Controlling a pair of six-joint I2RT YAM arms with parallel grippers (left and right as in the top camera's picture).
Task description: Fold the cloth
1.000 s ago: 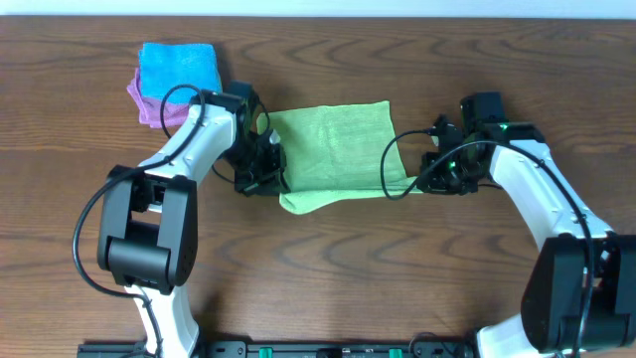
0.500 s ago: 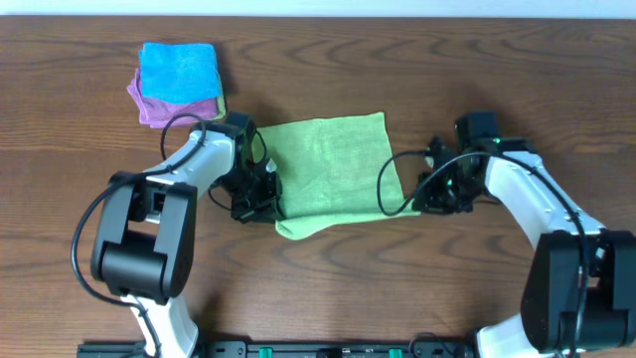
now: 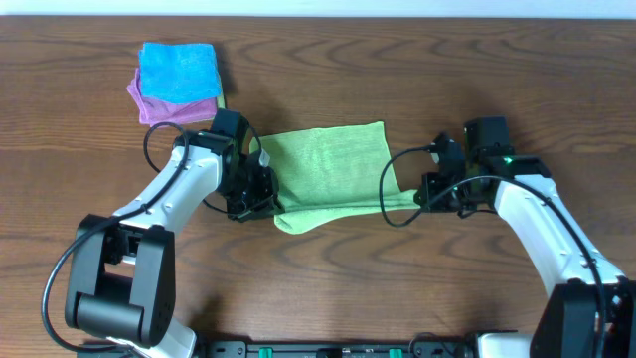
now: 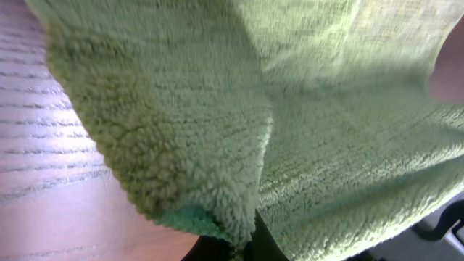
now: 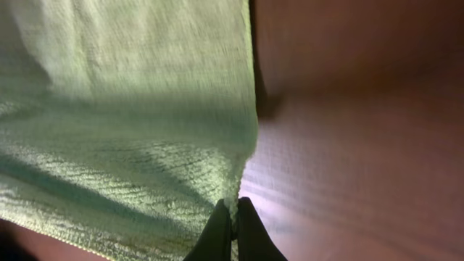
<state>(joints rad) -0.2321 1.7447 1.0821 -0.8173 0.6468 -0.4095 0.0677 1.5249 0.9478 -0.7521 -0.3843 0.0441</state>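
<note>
Judged roughly midway through a first fold. Holding the cloth (image 3: 333, 159) near the middle of the table (image 3: 328, 298) by its two near corners, with the left gripper (image 3: 266, 194) clamped shut on the near left corner and the right gripper (image 3: 421, 194) pinched shut on the near right one. Confirmed in both wrist views, with green pile nipped between closed fingers.

Done, as far as can be seen: both corners caught and seemingly lifted, with a loose band of cloth bulging toward the near edge of the table. Left to do: carrying that near edge over toward the far edge, laying it square, letting go, and probably folding once more.

Counting up: one lime-green cloth. One blue folded cloth (image 3: 179, 70) on one purple folded cloth (image 3: 147, 105), stacked near the far left corner, close beside the work. Two arms, two grippers.
</note>
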